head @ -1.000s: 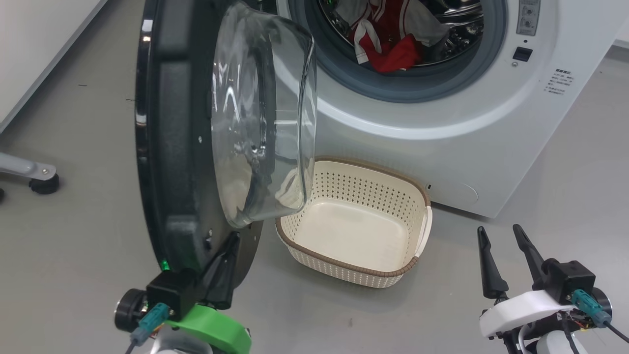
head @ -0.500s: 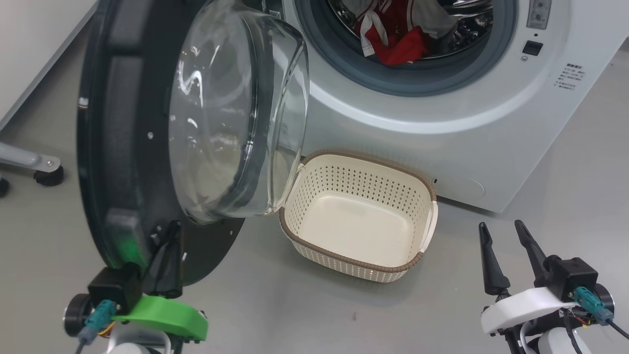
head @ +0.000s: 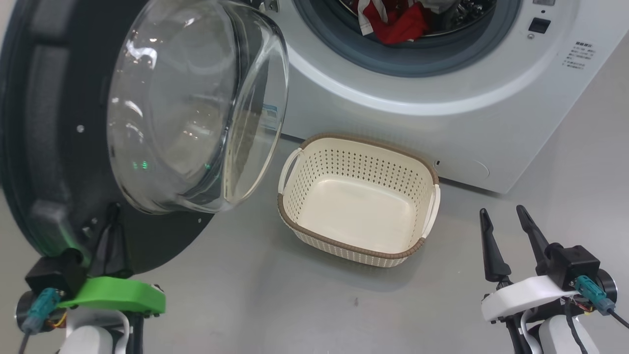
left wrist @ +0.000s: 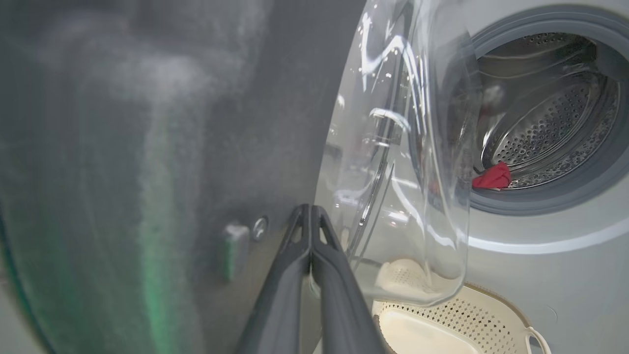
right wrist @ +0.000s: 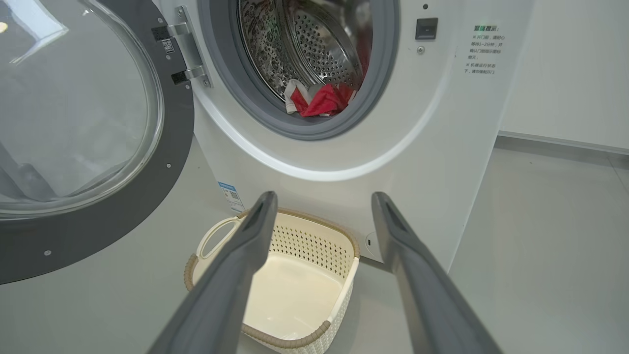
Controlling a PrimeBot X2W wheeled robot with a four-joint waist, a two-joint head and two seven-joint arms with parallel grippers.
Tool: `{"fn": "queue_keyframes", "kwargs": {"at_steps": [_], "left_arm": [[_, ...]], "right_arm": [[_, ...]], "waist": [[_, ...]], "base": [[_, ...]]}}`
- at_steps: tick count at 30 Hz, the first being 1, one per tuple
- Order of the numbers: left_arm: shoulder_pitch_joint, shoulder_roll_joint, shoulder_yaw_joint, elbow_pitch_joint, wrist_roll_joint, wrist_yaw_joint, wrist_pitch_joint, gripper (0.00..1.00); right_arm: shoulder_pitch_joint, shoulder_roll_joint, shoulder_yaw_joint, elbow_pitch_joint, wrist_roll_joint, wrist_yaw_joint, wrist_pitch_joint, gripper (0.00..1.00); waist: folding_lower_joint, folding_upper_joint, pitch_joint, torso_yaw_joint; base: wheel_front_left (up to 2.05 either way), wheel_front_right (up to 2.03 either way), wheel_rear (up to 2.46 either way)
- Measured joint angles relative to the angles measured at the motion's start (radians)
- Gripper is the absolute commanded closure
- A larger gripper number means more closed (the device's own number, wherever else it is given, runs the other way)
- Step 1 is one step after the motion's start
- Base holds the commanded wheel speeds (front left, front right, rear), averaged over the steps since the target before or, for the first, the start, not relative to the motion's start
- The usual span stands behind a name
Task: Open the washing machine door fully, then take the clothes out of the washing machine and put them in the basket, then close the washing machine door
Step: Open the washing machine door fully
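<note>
The washing machine door (head: 44,147) stands swung out at the left, its glass bowl (head: 196,103) bulging toward the basket. My left gripper (head: 114,211) is shut, empty, with its tips (left wrist: 310,209) pressed against the door's dark inner face (left wrist: 196,147) beside the glass. Red and white clothes (head: 393,22) lie at the mouth of the washing machine (head: 442,128) drum. The cream basket (head: 344,246) sits empty on the floor in front of the machine. My right gripper (head: 506,216) hangs open to the right of the basket. Between its fingers in the right wrist view are the basket (right wrist: 295,339) and clothes (right wrist: 322,101).
Grey floor surrounds the basket, with free room between it and my right gripper. A white wall and baseboard (right wrist: 565,142) run along the machine's right side. A small blue label (right wrist: 228,194) is low on the machine's front.
The door has swung further open toward the left, and my shut left gripper has gone left with it. The head camera has shifted. The right gripper stays open in place.
</note>
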Motion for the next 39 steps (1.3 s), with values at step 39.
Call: {"fn": "queue_keyframes", "kwargs": {"at_steps": [39], "left_arm": [[-0.162,0.035,0.227,0.208,-0.036,0.009,-0.039,1.0]], "right_arm": [[-0.072,-0.016,-0.016,0.01,-0.023,0.021,0.0,0.0]], "waist": [[0.0,0.0,0.088,-0.018]], "base": [[0.0,0.0,0.0]]}}
